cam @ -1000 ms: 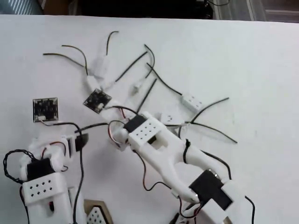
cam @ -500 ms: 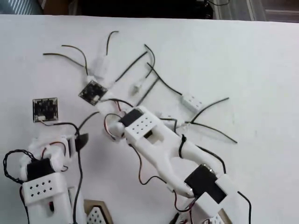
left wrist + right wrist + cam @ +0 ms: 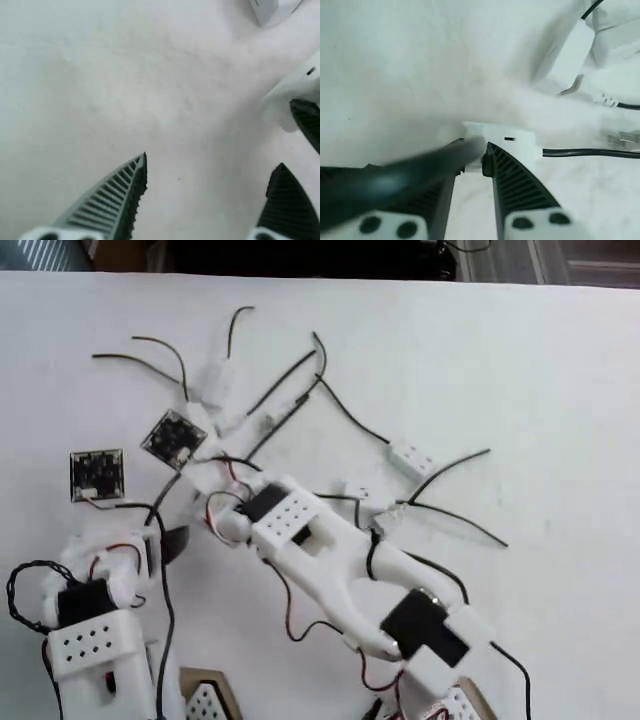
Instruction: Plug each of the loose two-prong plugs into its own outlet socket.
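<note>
Table (image 3: pixel 520 370): white, strewn with loose wired plugs (image 3: pixel 411 458) across the middle and far left. Right arm (image 3: pixel 330 560) is laid diagonally toward centre-left. Left gripper (image 3: pixel 212 161) is held wide apart over bare table. Right gripper (image 3: pixel 482 150) is pinched on a white connector block (image 3: pixel 507 142), with its black lead (image 3: pixel 590 153) attached.

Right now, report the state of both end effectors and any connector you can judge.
Left end effector: open, over bare table.
Right end effector: shut on white connector.
White connector: gripped in the right end effector.
</note>
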